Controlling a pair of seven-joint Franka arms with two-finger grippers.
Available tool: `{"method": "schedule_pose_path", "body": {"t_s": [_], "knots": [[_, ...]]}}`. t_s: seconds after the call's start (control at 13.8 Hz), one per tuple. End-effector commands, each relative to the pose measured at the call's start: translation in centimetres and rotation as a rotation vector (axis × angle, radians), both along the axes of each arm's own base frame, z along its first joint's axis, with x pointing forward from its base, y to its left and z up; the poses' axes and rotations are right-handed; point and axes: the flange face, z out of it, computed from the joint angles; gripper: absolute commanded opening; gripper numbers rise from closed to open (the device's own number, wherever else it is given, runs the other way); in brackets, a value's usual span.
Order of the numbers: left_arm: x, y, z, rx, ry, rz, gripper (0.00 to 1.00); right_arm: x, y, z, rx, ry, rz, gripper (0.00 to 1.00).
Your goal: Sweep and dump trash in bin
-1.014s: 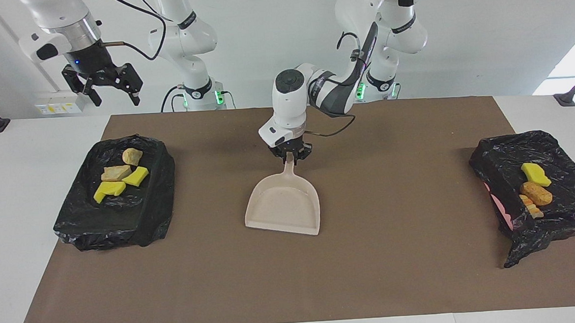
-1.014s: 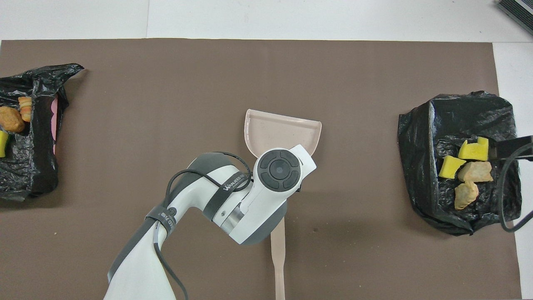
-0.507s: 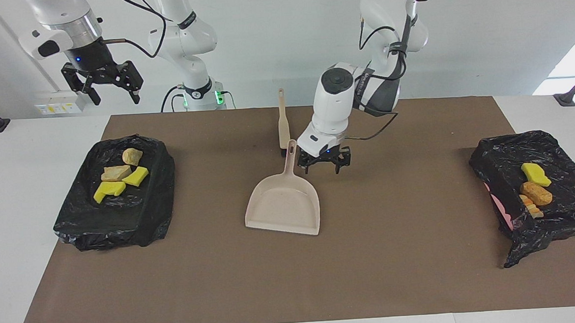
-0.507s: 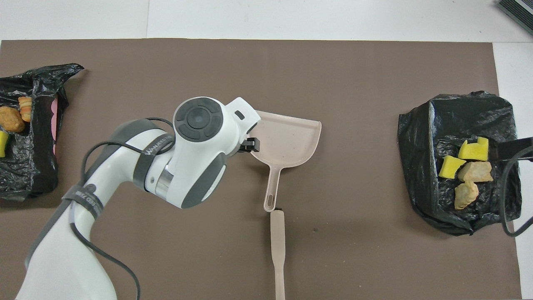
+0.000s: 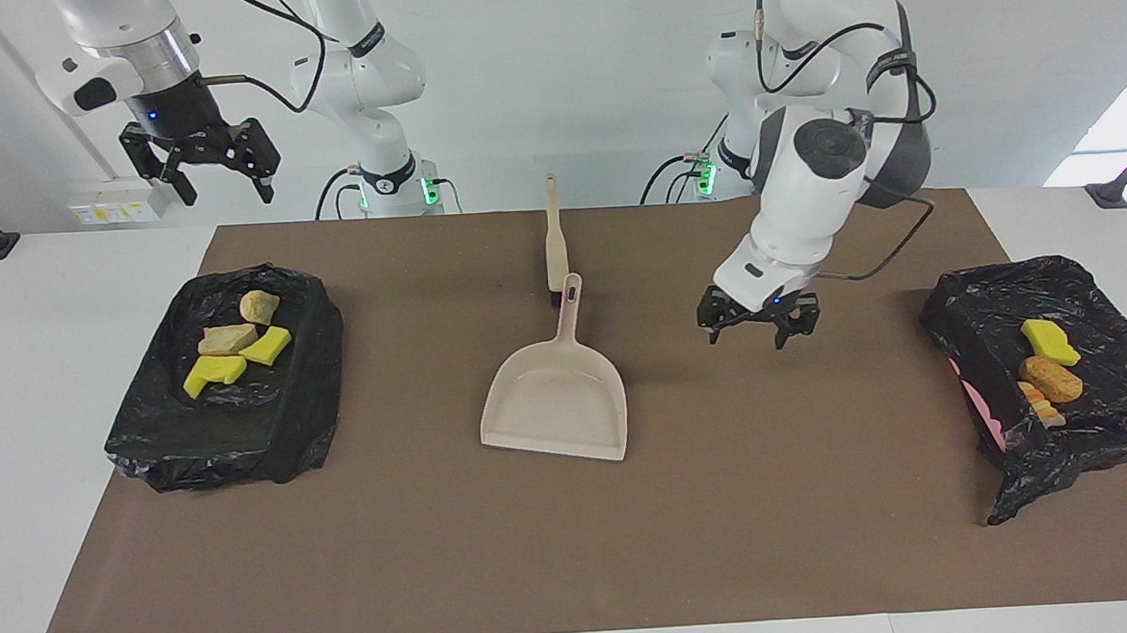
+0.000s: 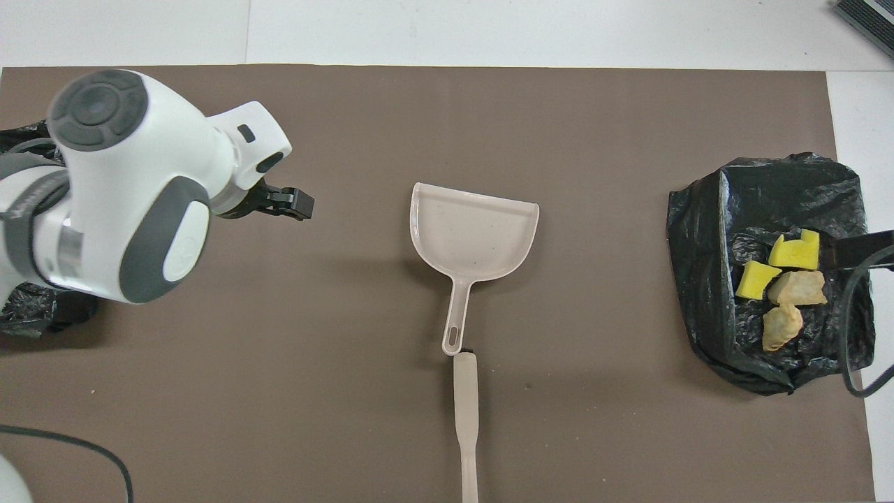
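The trash lies in two bins lined with black bags. Yellow pieces (image 5: 214, 370) and tan chunks (image 5: 229, 339) sit in the bin (image 5: 228, 440) at the right arm's end, and show from overhead as yellow pieces (image 6: 795, 250) and tan chunks (image 6: 796, 288). A yellow piece (image 5: 1049, 339) and brown chunks (image 5: 1052, 380) sit in the bin (image 5: 1109, 413) at the left arm's end. My left gripper (image 5: 760, 330) hangs open and empty well above the mat, between the dustpan and that bin. My right gripper (image 5: 219, 175) waits open, high over the right arm's end.
The beige dustpan (image 5: 553, 399) lies flat mid-mat, its handle pointing toward the robots. The beige brush (image 5: 552, 235) lies in line with that handle, nearer the robots. From overhead, my left arm hides most of the bin at its end. A brown mat (image 5: 576, 547) covers the table.
My left gripper has opened, let go of the dustpan's handle and swung away toward the left arm's end. The dustpan stays flat on the mat. The right gripper has barely moved.
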Motion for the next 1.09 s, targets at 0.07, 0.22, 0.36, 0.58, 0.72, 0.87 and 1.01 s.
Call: {"method": "schedule_pose_path", "body": {"t_s": [0.07, 0.22, 0.36, 0.58, 0.72, 0.87, 1.01], "knots": [[-0.8, 7.6, 4.9, -0.008, 0.004, 0.010, 1.00, -0.5, -0.2, 0.5, 0.000, 0.003, 0.019, 1.00], [-1.0, 12.0, 6.5, -0.004, 0.024, 0.051, 1.00, -0.5, -0.2, 0.4, 0.000, 0.004, 0.019, 1.00], [-1.5, 15.1, 8.2, 0.002, 0.035, 0.084, 1.00, -0.5, -0.2, 0.5, 0.000, 0.003, 0.019, 1.00], [-3.6, 17.4, 10.9, 0.008, 0.053, 0.126, 1.00, -0.5, -0.2, 0.5, 0.000, 0.003, 0.019, 1.00], [-5.2, 18.2, 12.3, 0.008, 0.070, 0.147, 1.00, -0.5, -0.2, 0.5, 0.000, 0.003, 0.019, 1.00], [-5.8, 18.2, 12.5, 0.011, 0.079, 0.146, 1.00, -0.5, -0.2, 0.5, 0.000, 0.003, 0.019, 1.00], [-6.4, 18.2, 12.4, 0.011, 0.088, 0.137, 1.00, -0.5, -0.2, 0.5, 0.000, 0.003, 0.019, 1.00]]}}
